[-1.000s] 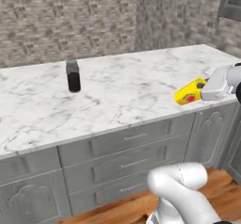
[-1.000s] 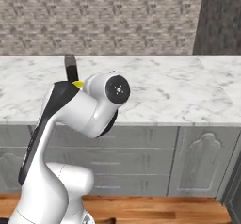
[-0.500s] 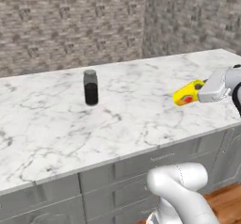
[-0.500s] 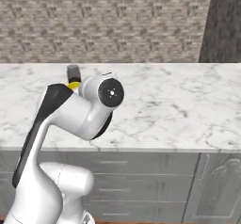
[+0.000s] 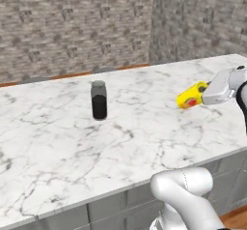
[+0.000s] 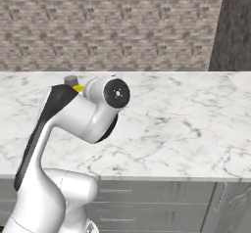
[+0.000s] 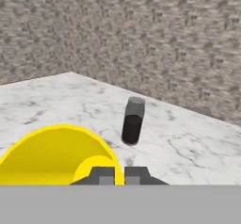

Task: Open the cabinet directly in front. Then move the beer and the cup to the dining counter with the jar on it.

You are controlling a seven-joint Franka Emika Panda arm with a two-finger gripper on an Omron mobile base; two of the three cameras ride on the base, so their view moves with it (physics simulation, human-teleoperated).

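With the cup (image 5: 192,96) clamped in the closed gripper (image 5: 202,94) above the dining counter (image 5: 144,137), well to the right of the jar (image 5: 99,100) (seemingly not touching down), setting it down near the jar comes next.

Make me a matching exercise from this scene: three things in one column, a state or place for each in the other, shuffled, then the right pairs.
Things:
1. cup
2. jar
3. gripper

States:
A. stands upright on the dining counter
B. shut on the yellow thing
C. held tilted above the marble top

Pairs: 1-C, 2-A, 3-B
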